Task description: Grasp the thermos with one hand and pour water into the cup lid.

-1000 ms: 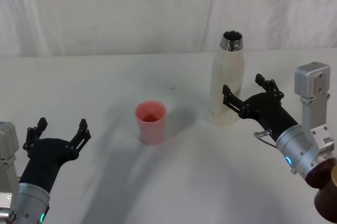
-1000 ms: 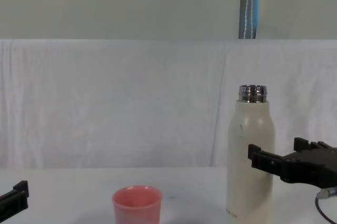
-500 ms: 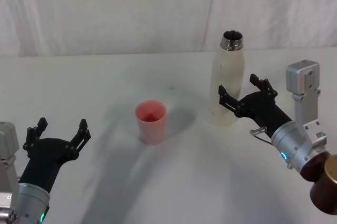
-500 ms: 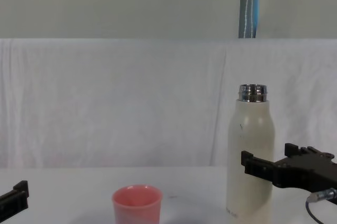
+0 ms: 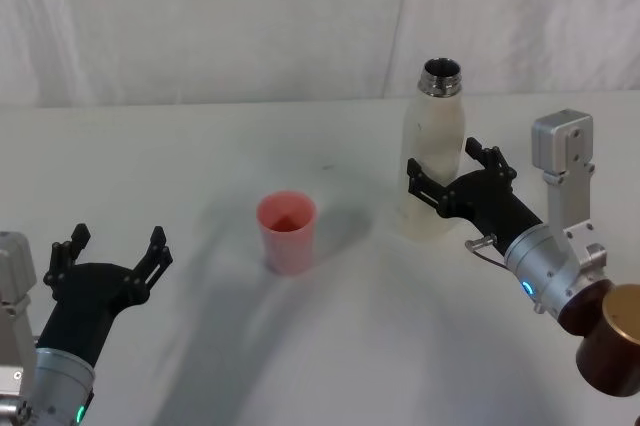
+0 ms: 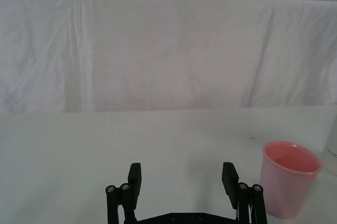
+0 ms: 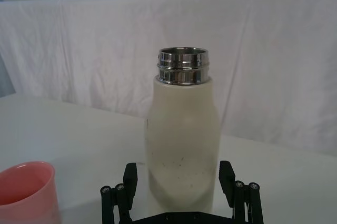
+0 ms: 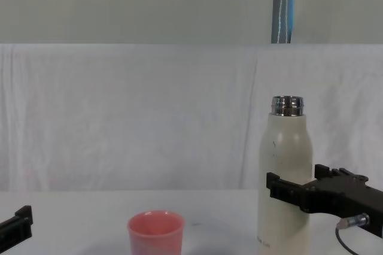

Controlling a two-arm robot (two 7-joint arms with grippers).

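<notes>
The thermos [image 5: 434, 151] stood upright on the white table [image 5: 200, 146], long axis vertical, neck uncapped. The right end effector [image 5: 448, 178] was released, its fingers [image 7: 227, 174] flanking the thermos's lower body, apparently not yet touching. The cup lid [image 5: 287, 232] stood upright, well to the thermos's left. The left end effector [image 5: 112, 251], also released, sat idle farther left. The right arm was plainly nearer.

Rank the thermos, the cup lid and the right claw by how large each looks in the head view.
1. thermos, the tallest by far.
2. right claw, its open fingers set on either side of the thermos body; nearer the camera, so its rank over the cup is unsure.
3. cup lid.
</notes>
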